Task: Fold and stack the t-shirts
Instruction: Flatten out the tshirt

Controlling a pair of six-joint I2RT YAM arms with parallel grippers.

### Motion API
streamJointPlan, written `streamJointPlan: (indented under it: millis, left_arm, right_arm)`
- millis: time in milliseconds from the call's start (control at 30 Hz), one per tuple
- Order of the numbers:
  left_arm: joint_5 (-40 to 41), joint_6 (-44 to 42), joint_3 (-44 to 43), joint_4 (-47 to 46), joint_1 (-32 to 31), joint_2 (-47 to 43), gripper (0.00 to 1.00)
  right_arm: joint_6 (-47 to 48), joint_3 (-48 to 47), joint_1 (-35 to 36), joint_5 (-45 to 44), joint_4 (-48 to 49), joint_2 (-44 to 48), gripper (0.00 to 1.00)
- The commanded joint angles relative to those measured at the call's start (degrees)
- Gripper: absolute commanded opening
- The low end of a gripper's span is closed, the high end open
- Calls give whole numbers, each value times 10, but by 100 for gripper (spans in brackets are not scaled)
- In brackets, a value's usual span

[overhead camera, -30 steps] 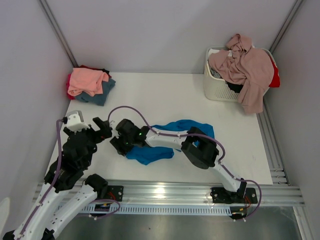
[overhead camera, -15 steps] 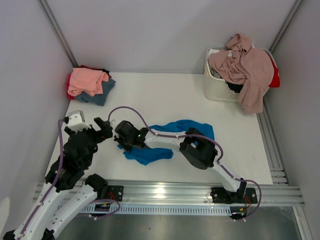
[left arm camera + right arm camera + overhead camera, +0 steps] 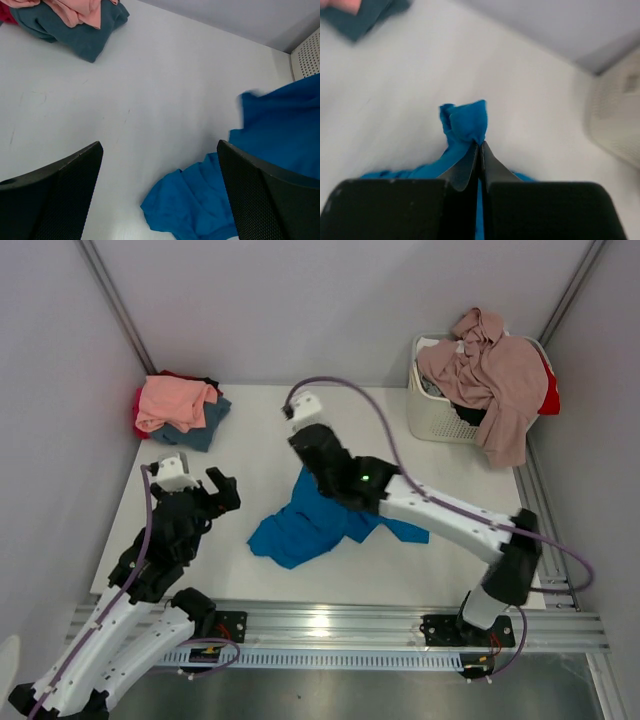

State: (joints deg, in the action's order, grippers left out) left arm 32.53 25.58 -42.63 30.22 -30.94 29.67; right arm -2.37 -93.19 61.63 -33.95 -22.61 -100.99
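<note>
Right end effector clamped on blue t-shirt edge; left end effector apart, nearby.

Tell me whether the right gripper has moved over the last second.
Yes. The right gripper, shut on the bright blue t-shirt, moved away from the near edge, toward the white basket.

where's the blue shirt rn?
Top view: blue t-shirt lies near-centre on the table, one end pinched in the right hand, open left hand to its left.

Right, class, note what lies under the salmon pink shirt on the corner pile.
Under the salmon pink cloth shirt: a slate blue-grey cloth shirt, a red cloth edge on the left, a black sliver behind. Their middles are covered.
</note>
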Motion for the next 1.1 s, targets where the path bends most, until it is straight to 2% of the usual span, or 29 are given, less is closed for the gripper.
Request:
streamJointPlan:
  millis: [0,33,67,100,167,200,267,333,467,600,700,767,800,833,867,900,967,1067]
  left_arm:
    - [-30,23,5,-45,4,21,99]
    - [-36,25,8,-57,5,34,99]
    - [-51,29,8,-63,4,42,99]
    - [-58,32,7,-67,5,50,99]
    - [-80,41,3,-79,4,79,99]
    - [-87,42,1,-84,4,90,99]
    - [-107,47,-4,-93,5,119,99]
    - [-124,49,-9,-103,5,147,99]
    - [-200,37,-14,-142,4,185,99]
    - [-289,28,-39,-164,4,259,99]
    - [-297,19,-80,-174,5,317,99]
    - [-309,16,-99,-184,7,355,99]
    - [-321,16,-140,-190,9,402,99]
    - [-363,18,-156,-199,12,428,99]
    - [-383,20,-173,-204,13,456,99]
    - [-408,21,-209,-207,14,487,99]
    - [-470,32,-274,-198,15,590,99]
    - [-590,50,-444,-146,19,750,99]
  right_arm:
    - [74,16,9,-276,17,112,0]
    - [98,24,11,-320,60,151,0]
    - [179,37,13,-389,97,171,0]
    - [238,78,16,-413,222,192,0]
    - [374,132,24,-431,392,261,0]
    - [496,176,27,-426,539,281,0]
    - [553,189,29,-420,599,320,0]
    - [552,189,23,-411,595,345,0]
    - [524,208,7,-405,588,374,0]
    - [498,237,-6,-400,611,408,0]
    - [484,259,-11,-385,632,446,0]
    - [439,277,-13,-359,612,468,0]
    - [412,281,-18,-348,595,490,0]
    - [341,283,-18,-331,565,503,0]
    - [303,281,-17,-289,492,522,0]
    - [273,281,-19,-271,471,530,0]
    - [227,282,-19,-249,439,537,0]
    - [204,271,-18,-242,401,532,0]
